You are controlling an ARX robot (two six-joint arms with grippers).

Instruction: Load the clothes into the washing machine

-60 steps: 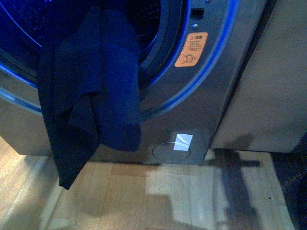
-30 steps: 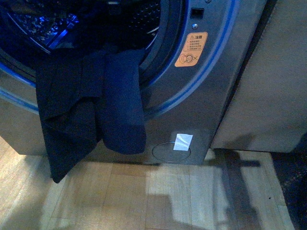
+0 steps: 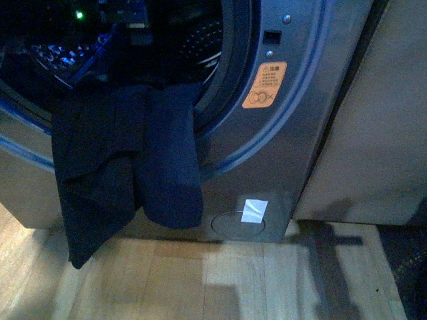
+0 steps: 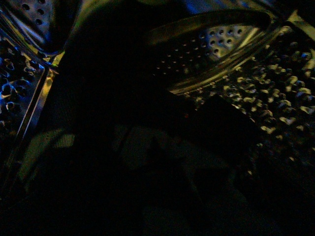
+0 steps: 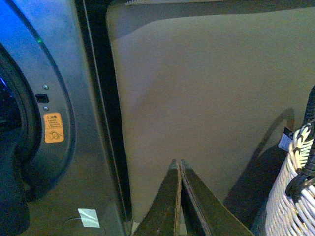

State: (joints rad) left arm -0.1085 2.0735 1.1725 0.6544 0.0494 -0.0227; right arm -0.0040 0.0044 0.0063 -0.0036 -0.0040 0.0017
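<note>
While the washing machine (image 3: 280, 153) fills most of the front view, its round port stands open and the task looks only partly done. By my reading, the upper end of the clothes (image 3: 127, 160) has gone over the black rim into the drum, but the greater part hangs outside, draped down the grey front panel, with one corner reaching down to about floor level and a shorter fold ending just left of the round access cover. What is left, I judge, is to lift or push that hanging length through the port.

Inside, the perforated steel drum (image 4: 275, 108) shows in the left wrist view, with a dark mass lying across it, too dim to identify. The left tool is deep in the drum; I cannot tell how its jaws stand.

Off to the side, a white woven basket (image 5: 290, 196) stands near a beige panel (image 5: 206, 98); its contents are hidden.

The right tool (image 5: 178, 169) is closed and holds nothing, well apart from the garment.
</note>
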